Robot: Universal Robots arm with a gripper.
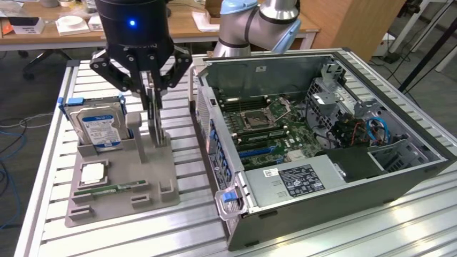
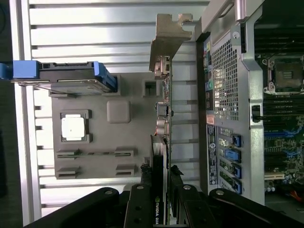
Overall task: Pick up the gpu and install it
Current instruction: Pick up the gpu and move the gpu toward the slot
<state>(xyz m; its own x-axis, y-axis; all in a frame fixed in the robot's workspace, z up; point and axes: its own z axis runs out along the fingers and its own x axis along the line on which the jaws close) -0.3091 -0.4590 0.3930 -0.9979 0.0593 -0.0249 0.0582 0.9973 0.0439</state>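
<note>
Nearest, the grey tray (image 1: 153,171) holds a memory stick (image 1: 111,188) and a processor chip (image 1: 93,174) in recesses; farther back, a hard drive (image 1: 100,126) stands in its slot; at its 3 o'clock the gripper (image 1: 154,104), jaws opening, releases the upright gpu (image 1: 158,131); further toward 3 o'clock, the open computer case (image 1: 400,176) contains a motherboard (image 1: 264,128).

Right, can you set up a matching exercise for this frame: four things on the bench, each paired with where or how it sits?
Things:
1. gpu
2. hard drive
3. processor chip
4. computer case

States:
A. lying flat in a square recess of the grey holder
B. open on its side, motherboard showing
C. on edge between the opening fingers of the claw
D. standing on edge in the grey holder, blue rails on its sides

Pairs: 1-C, 2-D, 3-A, 4-B
</note>
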